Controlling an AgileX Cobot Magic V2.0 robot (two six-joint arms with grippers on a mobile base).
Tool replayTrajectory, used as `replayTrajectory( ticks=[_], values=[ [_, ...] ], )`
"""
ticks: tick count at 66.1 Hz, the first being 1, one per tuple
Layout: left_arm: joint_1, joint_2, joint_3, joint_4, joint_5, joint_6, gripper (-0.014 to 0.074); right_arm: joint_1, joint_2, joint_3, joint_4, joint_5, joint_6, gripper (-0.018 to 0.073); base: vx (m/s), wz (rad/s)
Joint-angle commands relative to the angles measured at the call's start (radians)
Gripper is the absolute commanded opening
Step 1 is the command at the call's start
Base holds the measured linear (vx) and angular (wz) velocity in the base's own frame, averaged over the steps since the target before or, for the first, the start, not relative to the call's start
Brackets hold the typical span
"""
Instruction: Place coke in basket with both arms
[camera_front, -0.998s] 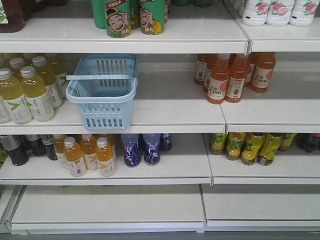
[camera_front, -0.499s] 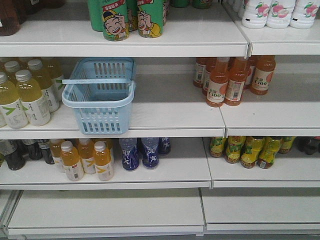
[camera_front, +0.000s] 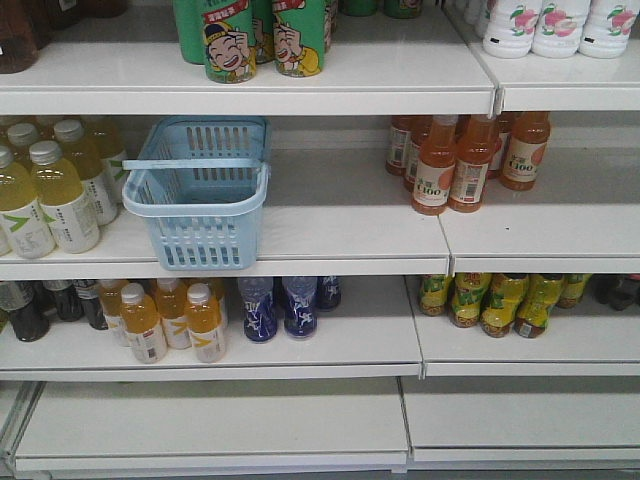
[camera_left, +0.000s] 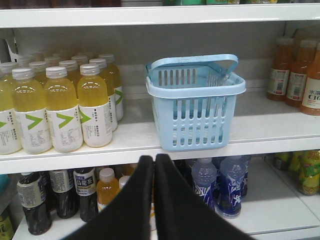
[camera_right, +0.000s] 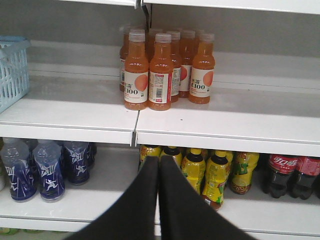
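Shifting leftward in view, the light blue slotted plastic basket looks empty; black left gripper and right gripper pressed together, no coke held.

- Soft, even light from above; white shelves bright, faint glare on front edges;
- Shade beneath each shelf; back rows dim;
- Front view grainy; left gripper, right gripper featureless black.

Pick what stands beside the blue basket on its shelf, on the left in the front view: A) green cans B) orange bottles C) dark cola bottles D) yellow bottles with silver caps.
D: the yellow bottles with silver caps stand just left of the basket on the same shelf.
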Motion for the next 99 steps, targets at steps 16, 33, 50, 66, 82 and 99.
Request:
replayTrajectory(
  ticks=[16, 33, 50, 66, 82, 99],
  values=[
    [-0.001, -0.017, -0.001, -0.008, -0.066, -0.009, -0.0006, -0.004, -0.019, 0.01, -0.01, -0.076, -0.008, -0.0005, 0.0, 0.0],
    [-0.001, -0.017, -0.001, -0.008, -0.066, -0.009, -0.0006, -0.004, -0.019, 0.01, -0.01, -0.076, -0.008, -0.0005, 0.0, 0.0],
    [-0.001, -0.018, -0.001, -0.033, -0.098, -0.039, -0.0006, -0.004, -0.019, 0.01, -0.01, -0.076, -0.008, -0.0005, 0.0, 0.0],
    [-0.001, -0.018, -0.001, -0.492, -0.182, -0.419, -0.0006, -0.004, -0.019, 0.01, -0.01, -0.076, -0.008, -0.0005, 0.0, 0.0],
    [-0.002, -0.018, -0.005, -0.664, -0.323, -0.519, -0.0006, -0.004, -0.019, 0.01, -0.01, -0.076, -0.008, -0.0005, 0.0, 0.0],
    [-0.002, -0.017, -0.187, -0.588, -0.529, -0.815, -0.0006, -0.004, -0.019, 0.01, -0.01, -0.076, -0.008, -0.0005, 0.0, 0.0]
  ],
)
